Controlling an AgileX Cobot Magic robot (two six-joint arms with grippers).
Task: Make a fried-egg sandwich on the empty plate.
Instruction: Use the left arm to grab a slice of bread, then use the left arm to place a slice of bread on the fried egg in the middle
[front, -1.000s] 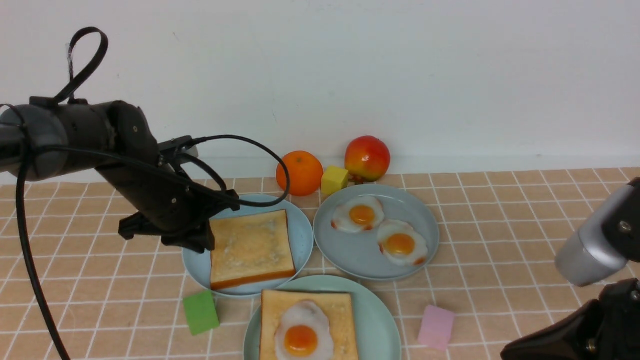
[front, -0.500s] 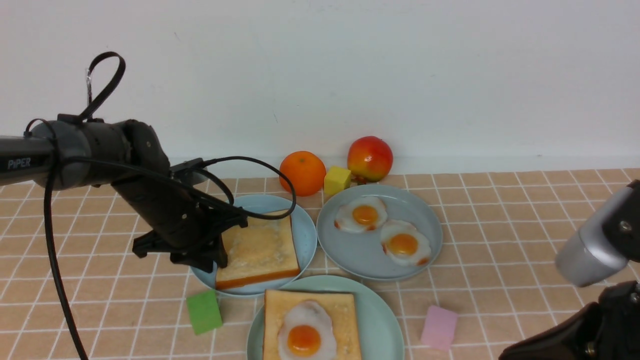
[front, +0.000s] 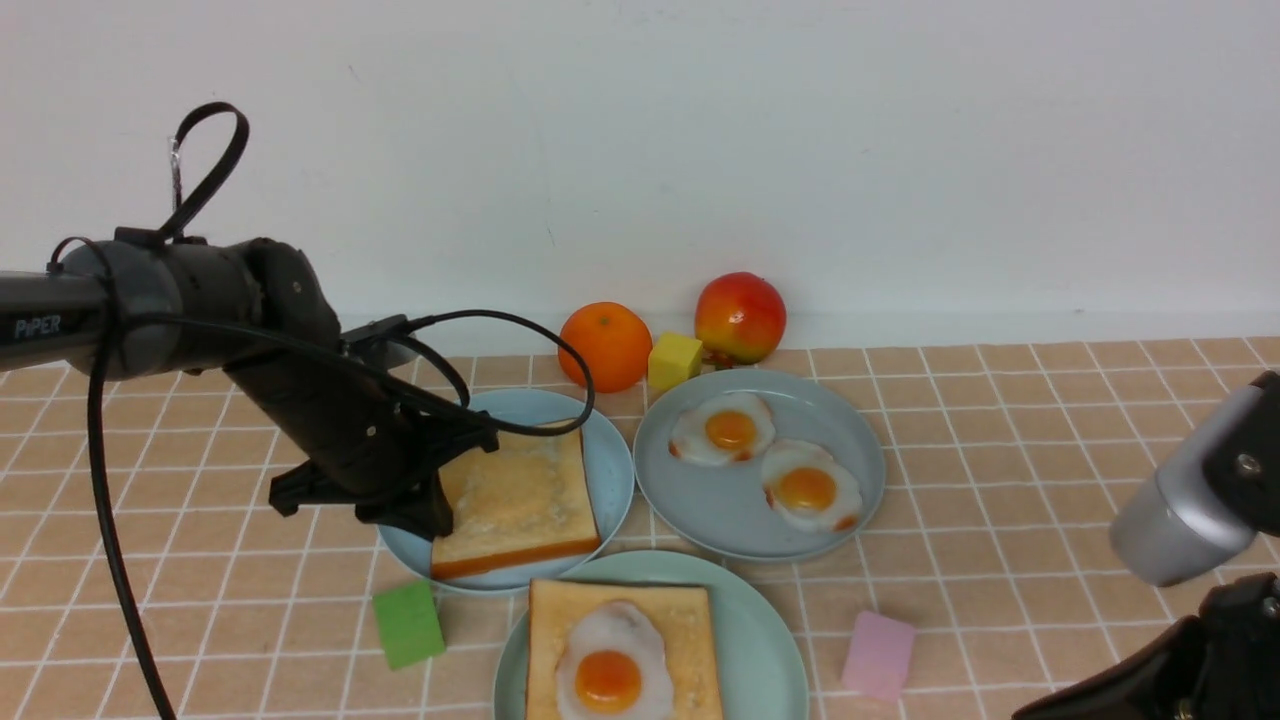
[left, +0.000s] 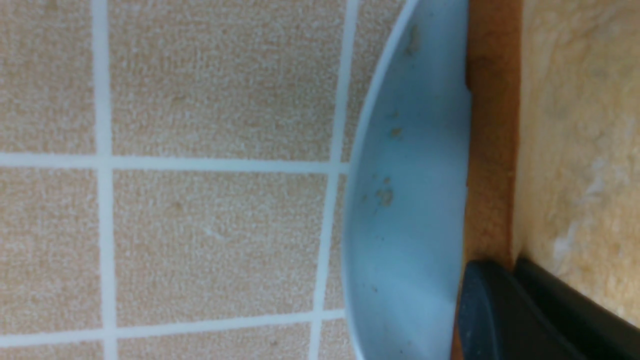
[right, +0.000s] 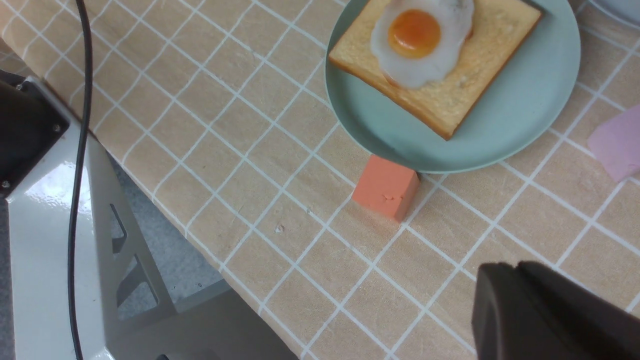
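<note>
The left end effector (front: 432, 505) sits at the left edge of the loose toast slice (front: 520, 495) on the sky-blue plate (front: 612, 470); its jaws are closed, and in the left wrist view 1 dark finger (left: 500, 310) lies against the slice's brown crust; whether the slice is actually pinched I cannot tell. Nearer the robot, the mint-green plate (front: 765, 650) carries the base toast slice (front: 690, 625) with a fried egg (front: 608, 668) lying on top, yolk up. To the right of the sky-blue plate, the grey-blue plate (front: 720, 515) holds 2 more eggs, the far egg (front: 722, 432) and the near egg (front: 806, 490), their edges meeting. Behind the plates, near the wall, stand an orange (front: 602, 346), a yellow block (front: 672, 360) and a red-yellow apple (front: 738, 316). A green block (front: 408, 625) lies on the table (front: 1000, 450) left of the mint-green plate, and a pink block (front: 877, 653) to its right; an orange-red block (right: 386, 186) sits just beside its rim. The right end effector (right: 550, 315) hangs over the table well apart from the plates; only part of it shows, so I cannot tell how wide it stands.
</note>
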